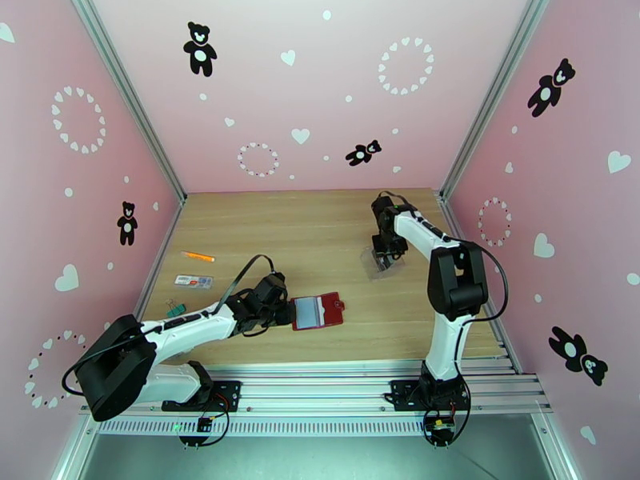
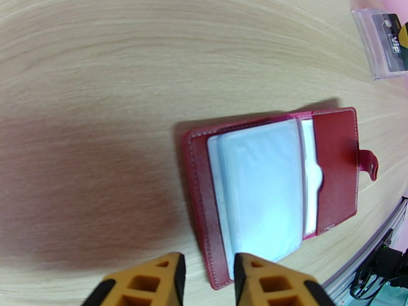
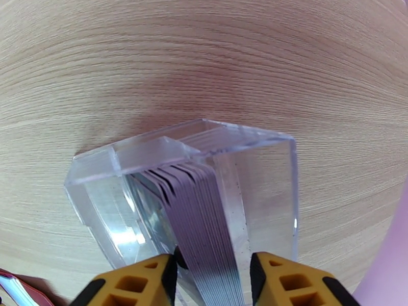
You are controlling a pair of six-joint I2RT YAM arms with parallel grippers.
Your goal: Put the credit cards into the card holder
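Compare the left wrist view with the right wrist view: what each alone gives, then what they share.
Left wrist: the card holder lying fully open, sleeves up, snap tab to one side, left claw open at its near edge.
Right wrist: the credit cards stacked edge-on inside the clear case, right claw open astride them.
Shared: the wooden table, the clear case, a red corner of the card holder.
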